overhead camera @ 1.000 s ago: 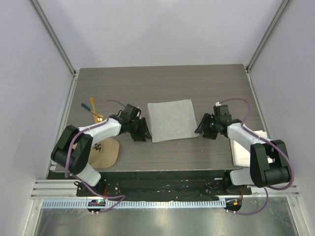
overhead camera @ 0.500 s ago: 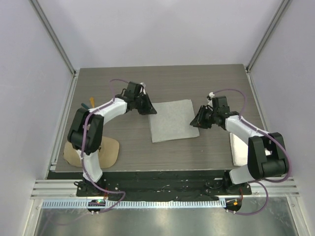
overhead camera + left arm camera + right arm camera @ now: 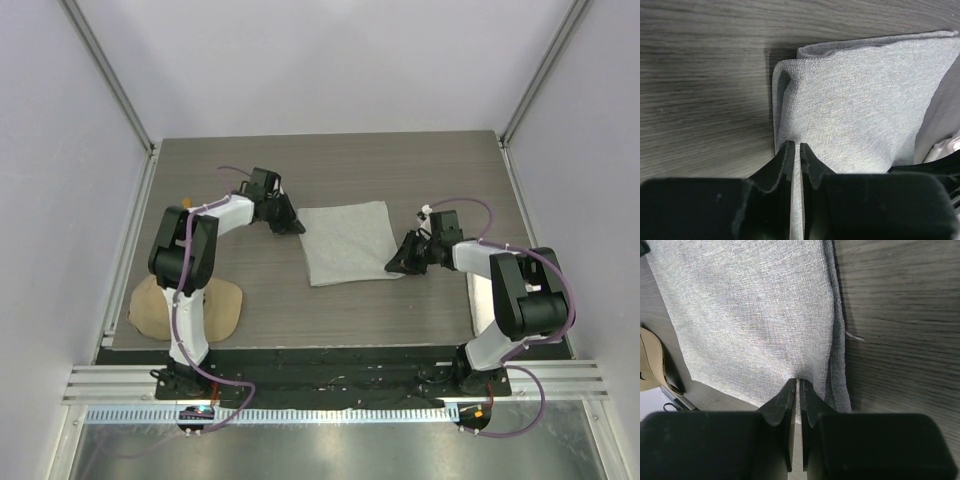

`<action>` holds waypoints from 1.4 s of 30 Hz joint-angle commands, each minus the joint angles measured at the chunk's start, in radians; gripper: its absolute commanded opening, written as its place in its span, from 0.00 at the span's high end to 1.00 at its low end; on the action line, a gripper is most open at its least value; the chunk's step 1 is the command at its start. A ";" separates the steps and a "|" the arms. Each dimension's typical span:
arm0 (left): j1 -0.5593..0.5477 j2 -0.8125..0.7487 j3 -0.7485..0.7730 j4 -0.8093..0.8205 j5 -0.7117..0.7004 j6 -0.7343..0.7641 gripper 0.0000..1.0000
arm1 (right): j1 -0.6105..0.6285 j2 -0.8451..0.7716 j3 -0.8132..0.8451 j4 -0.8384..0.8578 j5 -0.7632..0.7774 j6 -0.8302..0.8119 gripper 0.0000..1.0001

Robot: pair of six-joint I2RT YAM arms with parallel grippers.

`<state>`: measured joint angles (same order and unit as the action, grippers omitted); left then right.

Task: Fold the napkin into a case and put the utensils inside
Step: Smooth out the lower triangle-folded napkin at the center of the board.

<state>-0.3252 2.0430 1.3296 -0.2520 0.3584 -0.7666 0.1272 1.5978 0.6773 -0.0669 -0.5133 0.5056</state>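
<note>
Napkin (image 3: 347,243) lay flat near the middle of the overhead frame on the grey counter (image 3: 330,165). It was roughly square and turned slightly off the counter's edges, and it sat directly between the two claws. The left claw (image 3: 294,224) was at the cloth's upper-left corner, its fingers pressed almost together with a thin layer of cloth pinched between them. Its wrist view showed a doubled edge curling just ahead of the tips. The right claw (image 3: 397,264) was at the lower-right corner, likewise nearly closed on the hem. With opposite corners held, the cloth's diagonal ran from claw to claw, so the fold would likely turn on which corner travelled across toward the other.
</note>
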 commanded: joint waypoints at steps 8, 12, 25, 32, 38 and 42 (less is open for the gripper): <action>-0.121 -0.227 -0.128 0.009 0.074 -0.029 0.83 | -0.003 -0.125 0.053 -0.091 0.026 -0.012 0.74; -0.205 -0.270 -0.234 0.057 0.077 -0.057 0.88 | -0.001 -0.133 0.013 -0.057 0.027 0.004 0.71; -0.250 -0.313 -0.435 0.054 -0.093 0.012 0.91 | -0.006 -0.091 -0.053 -0.031 0.111 -0.045 0.73; -0.252 -0.450 -0.380 -0.029 -0.105 0.035 0.75 | -0.006 -0.180 0.004 -0.129 0.136 -0.058 0.63; -0.250 -0.526 -0.400 -0.102 -0.096 0.020 0.55 | -0.032 -0.285 0.015 -0.229 0.185 -0.036 0.37; -0.250 -0.563 -0.455 -0.060 -0.056 -0.019 0.52 | -0.044 -0.305 0.005 -0.240 0.170 -0.033 0.29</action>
<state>-0.5800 1.5276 0.9142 -0.3153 0.2741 -0.7570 0.0940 1.3258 0.6632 -0.2661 -0.3656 0.4736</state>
